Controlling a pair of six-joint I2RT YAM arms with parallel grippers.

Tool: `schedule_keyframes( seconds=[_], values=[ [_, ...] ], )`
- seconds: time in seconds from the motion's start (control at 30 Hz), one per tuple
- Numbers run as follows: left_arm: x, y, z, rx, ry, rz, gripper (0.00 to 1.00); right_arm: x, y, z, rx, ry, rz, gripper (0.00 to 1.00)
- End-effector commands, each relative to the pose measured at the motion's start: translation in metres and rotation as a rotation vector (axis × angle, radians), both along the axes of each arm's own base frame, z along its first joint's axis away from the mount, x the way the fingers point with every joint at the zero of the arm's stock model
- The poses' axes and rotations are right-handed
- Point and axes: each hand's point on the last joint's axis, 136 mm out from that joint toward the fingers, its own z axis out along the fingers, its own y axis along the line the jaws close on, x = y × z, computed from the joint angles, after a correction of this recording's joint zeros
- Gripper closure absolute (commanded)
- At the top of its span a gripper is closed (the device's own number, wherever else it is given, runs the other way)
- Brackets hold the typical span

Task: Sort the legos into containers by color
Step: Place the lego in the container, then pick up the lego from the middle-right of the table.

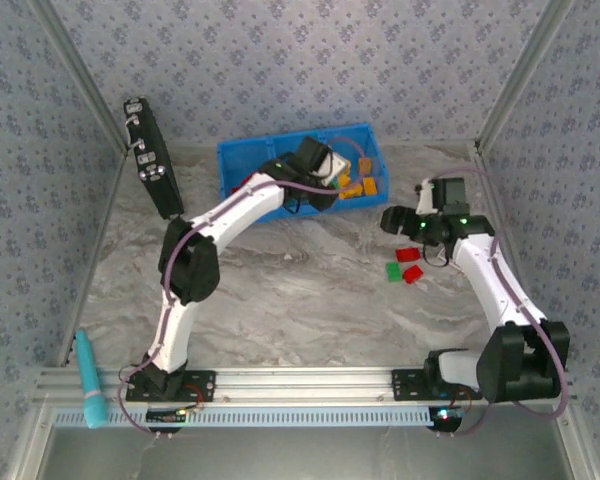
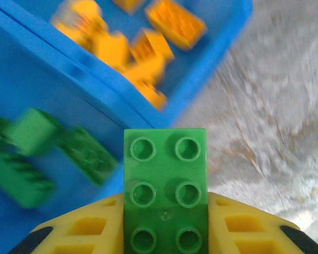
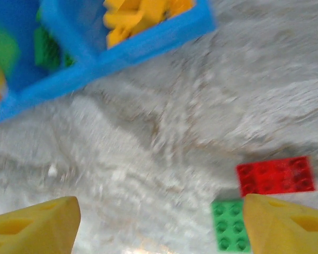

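Evidently the left gripper [image 2: 164, 211] is clamped on a green studded plastic brick [image 2: 165, 153], poised to drop it into the bright blue plastic tray [image 2: 90, 87]. The compartment of green bricks [image 2: 29, 159] lies at its nine o'clock, with the orange-yellow ones [image 2: 132, 53] at twelve. The right gripper [image 3: 159, 233] hangs open and empty over the marbled grey tabletop [image 3: 148, 148]. A flat red brick [image 3: 275, 175] and a small green one [image 3: 229, 225] wait toward its three o'clock.

A green brick [image 2: 165, 185], a red brick [image 3: 275, 175], orange-yellow bricks [image 2: 175, 22], bright blue tray [image 1: 238, 165], yellow jaws, grey-marbled table [image 1: 300, 300].
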Motion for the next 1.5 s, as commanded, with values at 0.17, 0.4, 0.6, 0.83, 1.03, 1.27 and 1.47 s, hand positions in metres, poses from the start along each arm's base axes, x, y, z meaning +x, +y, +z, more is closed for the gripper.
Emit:
schedule_keyframes(
  seconds=[0.17, 0.4, 0.6, 0.83, 1.03, 1.27, 1.47],
  values=[
    [0.086, 0.051, 0.013, -0.064, -0.049, 0.169, 0.73, -0.054, 0.008, -0.043, -0.195, 0.228, 0.063, 0.23],
    [0.107, 0.054, -0.033, -0.029, 0.015, 0.193, 0.73, -0.068, 0.004, -0.077, -0.273, 0.342, 0.075, 0.22],
    [0.113, 0.053, -0.054, -0.017, 0.046, 0.204, 0.68, -0.066, -0.005, -0.096, -0.344, 0.387, 0.073, 0.22],
    [0.11, 0.053, -0.047, -0.025, 0.054, 0.204, 0.37, -0.049, -0.006, -0.118, -0.367, 0.399, 0.106, 0.25],
    [0.103, 0.048, -0.001, -0.075, -0.01, 0.172, 0.25, -0.035, -0.011, -0.128, -0.402, 0.408, 0.114, 0.29],
    [0.081, 0.045, 0.066, -0.111, -0.104, 0.118, 0.25, -0.028, -0.012, -0.14, -0.435, 0.439, 0.126, 0.35],
    [0.05, 0.063, 0.126, -0.134, -0.192, 0.1, 0.24, -0.035, -0.009, -0.15, -0.467, 0.469, 0.143, 0.5]
  ],
)
